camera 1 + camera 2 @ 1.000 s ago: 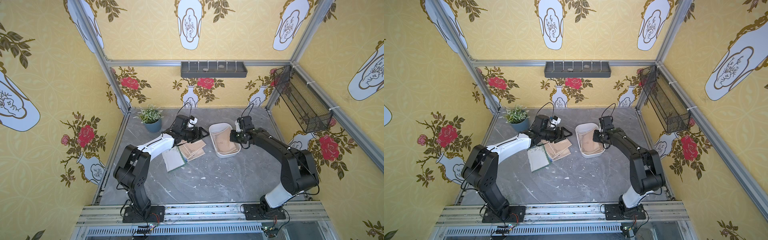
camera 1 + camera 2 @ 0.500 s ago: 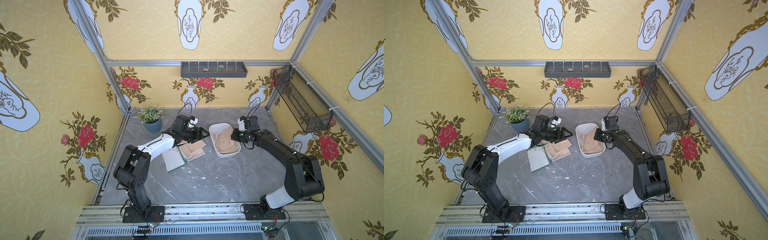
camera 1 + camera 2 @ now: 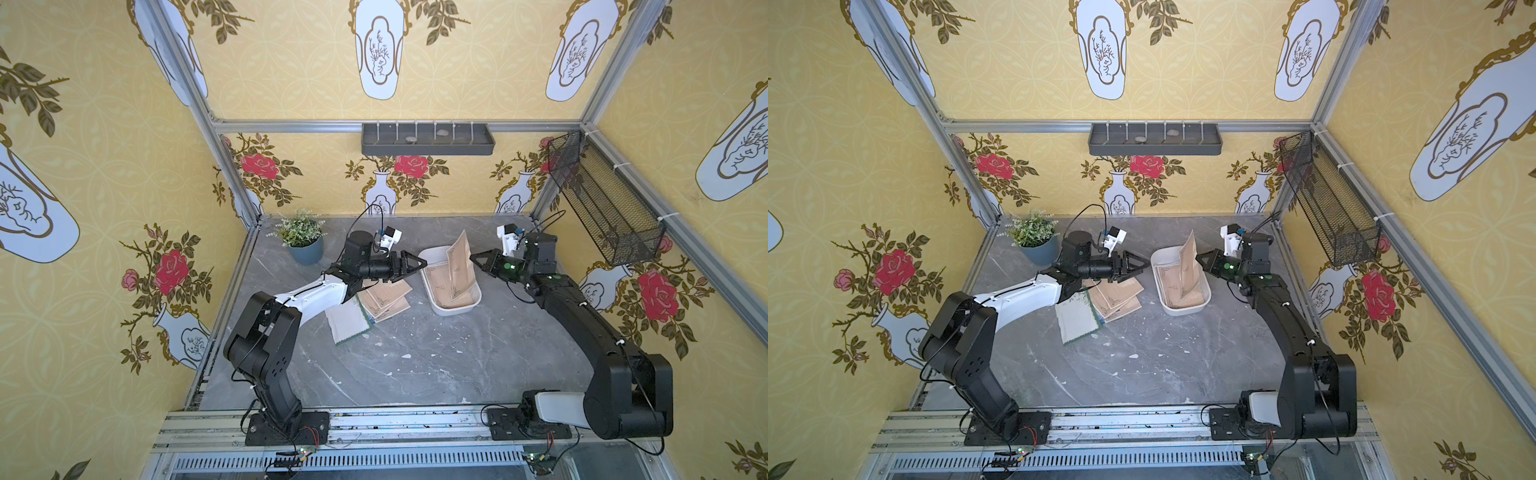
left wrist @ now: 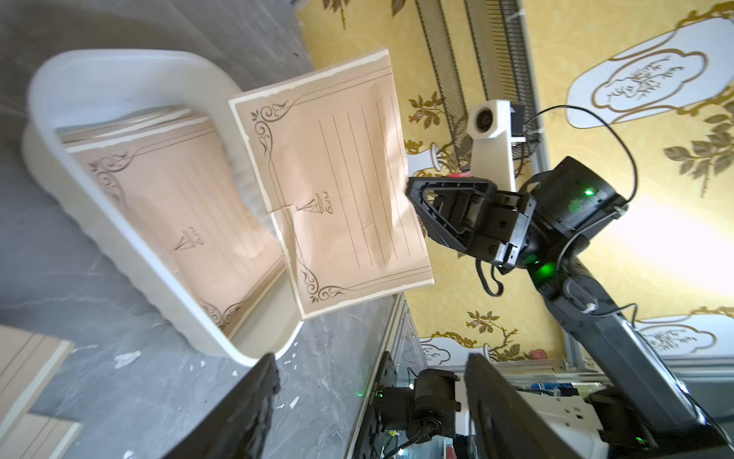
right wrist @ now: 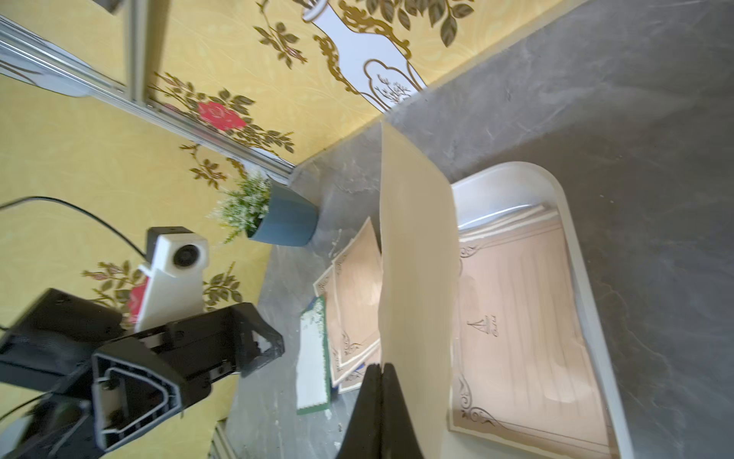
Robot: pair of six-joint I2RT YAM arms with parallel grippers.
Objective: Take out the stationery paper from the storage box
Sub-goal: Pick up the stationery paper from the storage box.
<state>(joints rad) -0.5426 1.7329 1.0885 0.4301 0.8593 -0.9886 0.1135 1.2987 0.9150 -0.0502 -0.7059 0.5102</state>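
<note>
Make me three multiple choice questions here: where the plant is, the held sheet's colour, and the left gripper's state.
1. The potted plant stands: A) in the far corner on the left arm's side; B) at the near edge on the right arm's side; C) in the middle.
2. The sheet in the right gripper is: A) white; B) tan; C) green.
3. The left gripper is: A) shut on the sheet; B) shut, empty; C) open, empty.
Answers: 1 A, farthest from the arm bases, nearer the left arm; 2 B, tan with dark scrolls; 3 C, fingers apart, nothing between.
</note>
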